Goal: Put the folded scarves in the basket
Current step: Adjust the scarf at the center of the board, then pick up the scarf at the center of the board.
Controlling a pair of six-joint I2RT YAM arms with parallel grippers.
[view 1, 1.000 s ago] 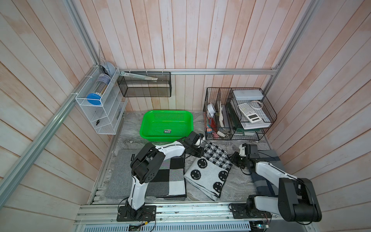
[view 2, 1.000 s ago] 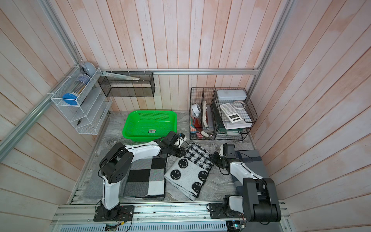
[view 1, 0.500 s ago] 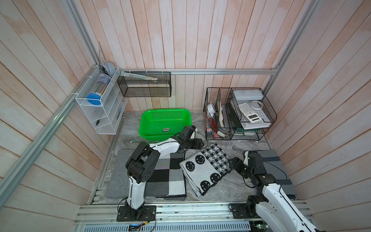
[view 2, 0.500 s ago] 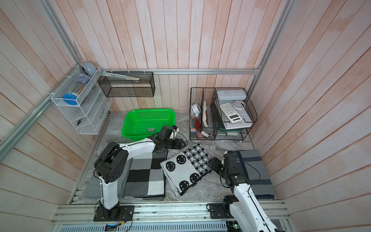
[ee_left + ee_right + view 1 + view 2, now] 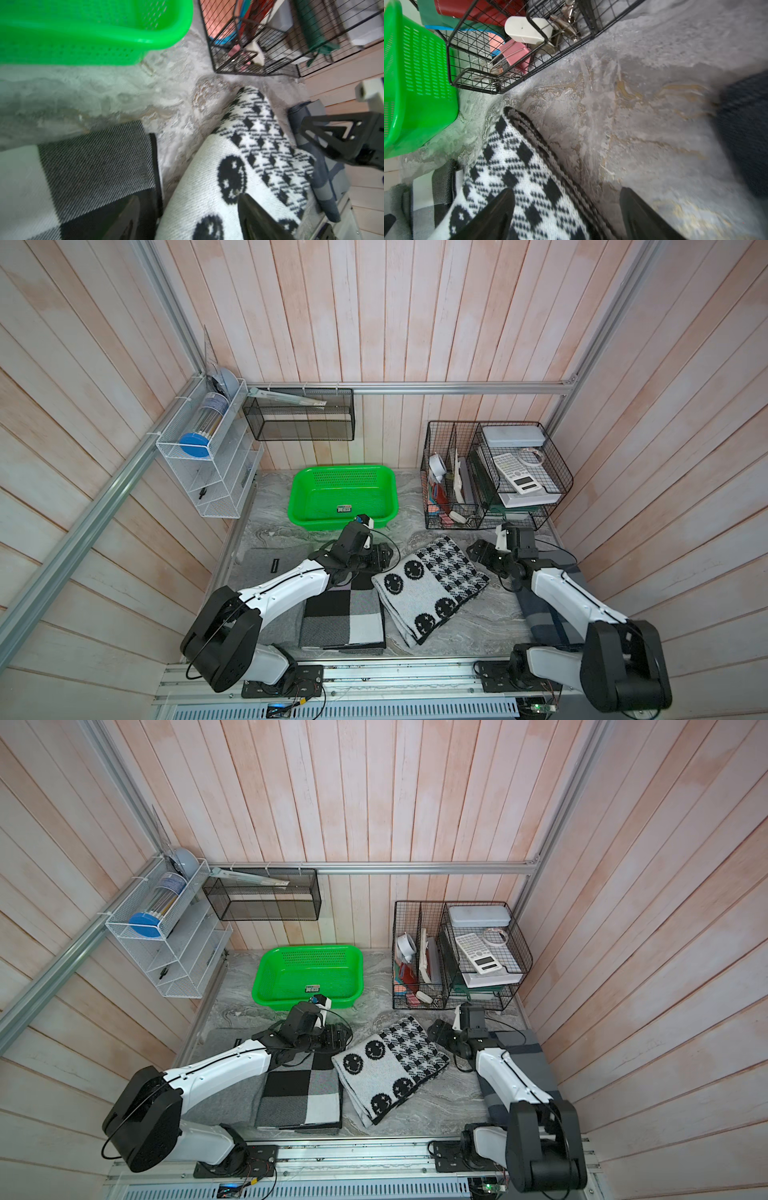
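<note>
Scarf (image 5: 430, 589) lies flat on the table, folded, smiley half nearer the L arm, check half nearer the R. It's not in the basket (image 5: 345, 479), which sits further back w/ only a label inside.

L gripper (image 5: 386, 558) is just beside the scarf's far-left edge. R gripper (image 5: 476, 553) is just beside its far-right edge. So the scarf sits btwn the two, both at its far half.

Jaws: both released, gripping nothing. In the L wrist view the L gripper (image 5: 188, 196) straddles the scarf's edge: one finger over the scarf, the other over the check cloth (image 5: 93, 158) next to it. In the R wrist view the R gripper (image 5: 565, 190) does likewise, one finger over the scarf and one over bare table. Can't tell if the tips touch the fabric.

Axis: the scarf is skewed to the table edge, its long axis running near-left to far-right, approx.

Basket lies beyond the scarf and off to the L side, so the L gripper is nearer to it. The R side has the organiser (image 5: 490, 472) right behind it. My read: each jaw needs to close on its own edge, then carry back and leftward over the near rim.
</note>
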